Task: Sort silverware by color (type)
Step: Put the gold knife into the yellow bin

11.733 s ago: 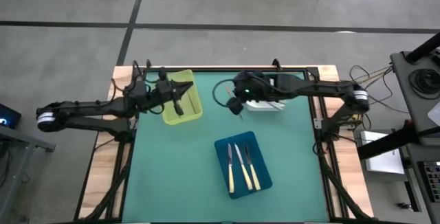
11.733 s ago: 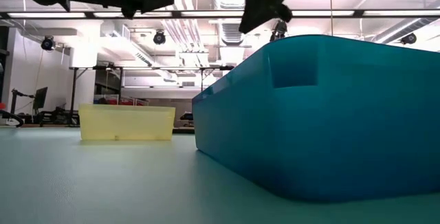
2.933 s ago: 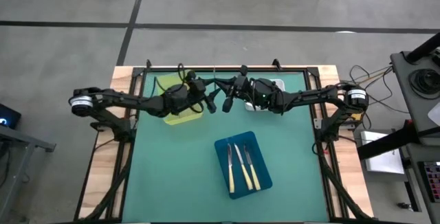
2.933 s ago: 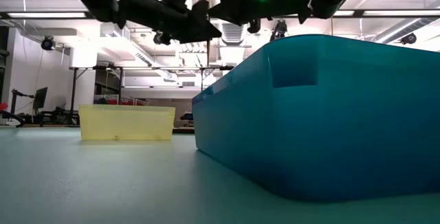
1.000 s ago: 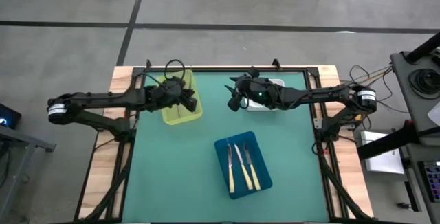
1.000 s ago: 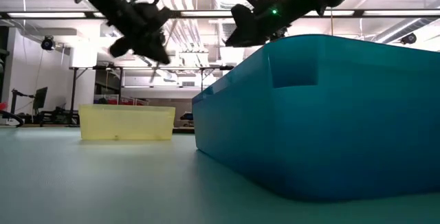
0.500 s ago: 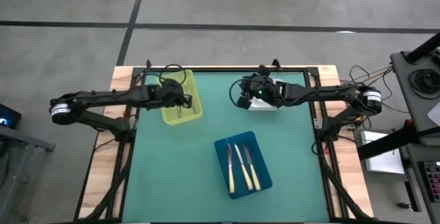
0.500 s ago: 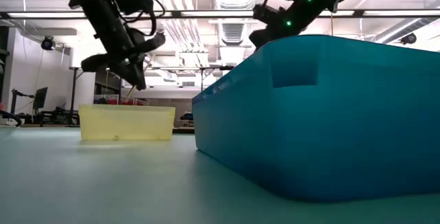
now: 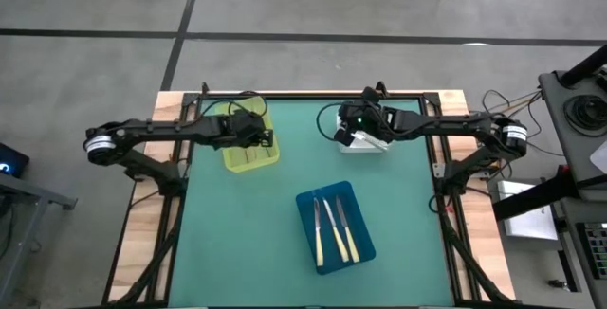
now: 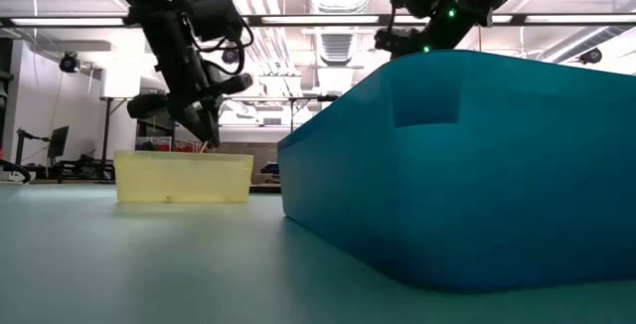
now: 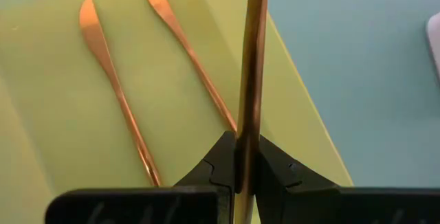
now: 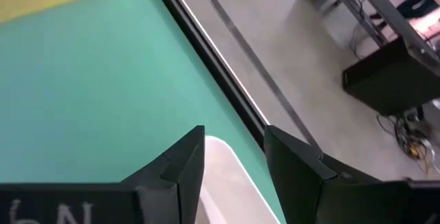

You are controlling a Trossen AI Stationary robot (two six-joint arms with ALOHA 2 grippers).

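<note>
I can make out only a fragment of pale lettering on the dark body of the right gripper [image 12: 230,176], at the edge of its own wrist view; it looks like an "N" beside another partly cut-off character. Nothing else I see carries readable text.

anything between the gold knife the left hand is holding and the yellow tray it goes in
Nothing visible blocks it. The left hand grips the gold knife directly over the yellow tray. Two gold knives already lie in the tray, off to one side of the held knife.
</note>
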